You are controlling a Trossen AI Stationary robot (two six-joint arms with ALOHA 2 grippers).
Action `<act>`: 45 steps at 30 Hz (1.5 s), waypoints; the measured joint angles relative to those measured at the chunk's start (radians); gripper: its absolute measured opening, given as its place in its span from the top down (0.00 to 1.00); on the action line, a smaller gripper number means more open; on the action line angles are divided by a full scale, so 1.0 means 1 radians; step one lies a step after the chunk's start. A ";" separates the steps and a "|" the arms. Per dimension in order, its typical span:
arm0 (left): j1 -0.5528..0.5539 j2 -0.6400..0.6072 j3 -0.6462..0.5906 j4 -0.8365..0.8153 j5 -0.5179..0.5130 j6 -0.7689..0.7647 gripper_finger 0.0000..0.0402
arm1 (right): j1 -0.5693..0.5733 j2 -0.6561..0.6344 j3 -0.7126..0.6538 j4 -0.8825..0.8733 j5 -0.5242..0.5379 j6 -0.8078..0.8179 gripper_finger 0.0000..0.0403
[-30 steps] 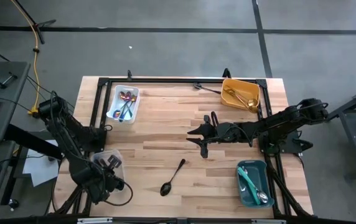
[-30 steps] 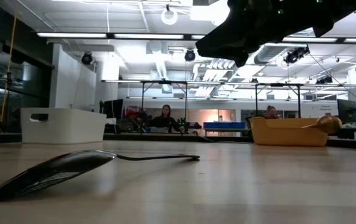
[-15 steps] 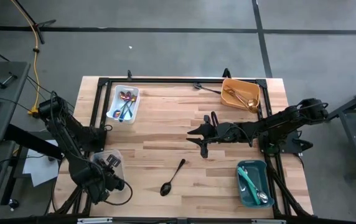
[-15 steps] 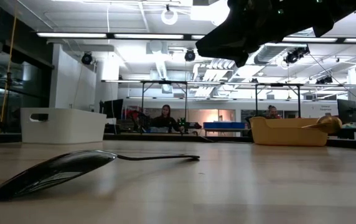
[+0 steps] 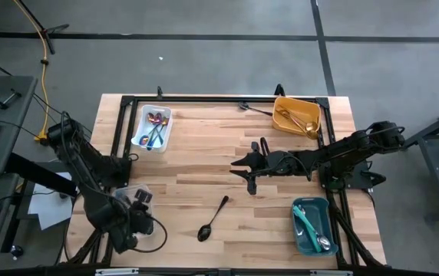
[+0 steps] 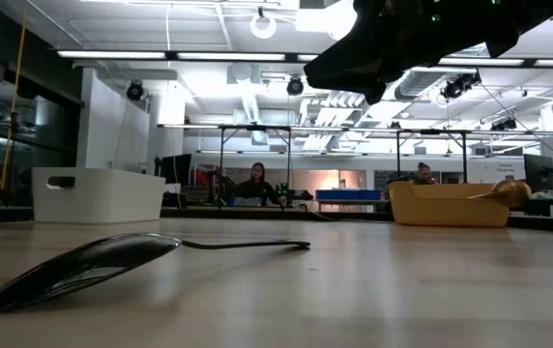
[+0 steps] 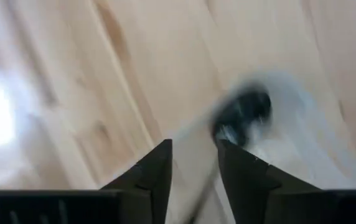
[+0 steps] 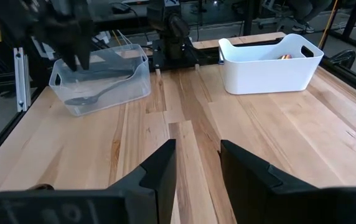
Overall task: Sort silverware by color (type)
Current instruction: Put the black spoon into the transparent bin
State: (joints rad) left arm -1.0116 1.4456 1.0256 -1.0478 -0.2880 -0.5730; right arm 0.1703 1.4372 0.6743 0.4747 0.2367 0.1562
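Since a second ago my left gripper (image 5: 136, 201) has shifted a little over the clear bin (image 8: 100, 81) at the near left corner of the table (image 5: 204, 153); the right arm and the loose black spoon (image 5: 212, 219) have not moved.

The left wrist view is smeared with motion. I can make out a dark blob, apparently a spoon bowl (image 7: 243, 112), against a pale haze, and little else. From above, the arm covers most of the clear bin. The right wrist view shows a dark spoon (image 8: 94, 95) lying in that bin, with the left arm dark and blurred above it.

My left fingers (image 7: 153, 180) stand apart with a gap between them and grip nothing I can see. The right gripper (image 5: 244, 172) hovers over mid-table, fingers (image 8: 159, 174) parted around bare wood, holding nothing.

The black spoon lies on the table near the front edge, centre, bowl toward me. Rainbow pieces (image 5: 154, 128) sit in the white bin (image 5: 144, 115) far left, gold ones (image 5: 296, 119) in the yellow bin (image 5: 281, 103) far right, teal-handled ones (image 5: 310, 226) in the teal bin (image 5: 300, 241) near right.
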 joint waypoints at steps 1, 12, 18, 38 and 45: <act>0.014 0.000 0.024 -0.002 -0.036 -0.001 0.68 | 0.000 0.000 0.000 0.000 0.000 0.000 0.71; 0.259 -0.001 0.125 0.060 -0.478 0.034 0.56 | 0.000 0.000 0.000 0.000 0.000 0.000 0.71; 0.448 -0.001 -0.028 0.418 -0.438 0.214 0.53 | 0.000 0.000 0.000 0.000 0.000 -0.007 0.71; 0.859 -0.006 -0.500 1.918 0.206 0.549 0.54 | 0.009 0.000 0.000 -0.007 0.000 -0.052 0.71; 0.846 -0.006 -0.541 1.907 0.196 0.549 0.54 | 0.009 0.000 0.000 0.009 0.000 -0.052 0.71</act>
State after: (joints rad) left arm -0.1653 1.4391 0.4845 0.8591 -0.0916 -0.0238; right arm 0.1795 1.4372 0.6743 0.4840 0.2363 0.1040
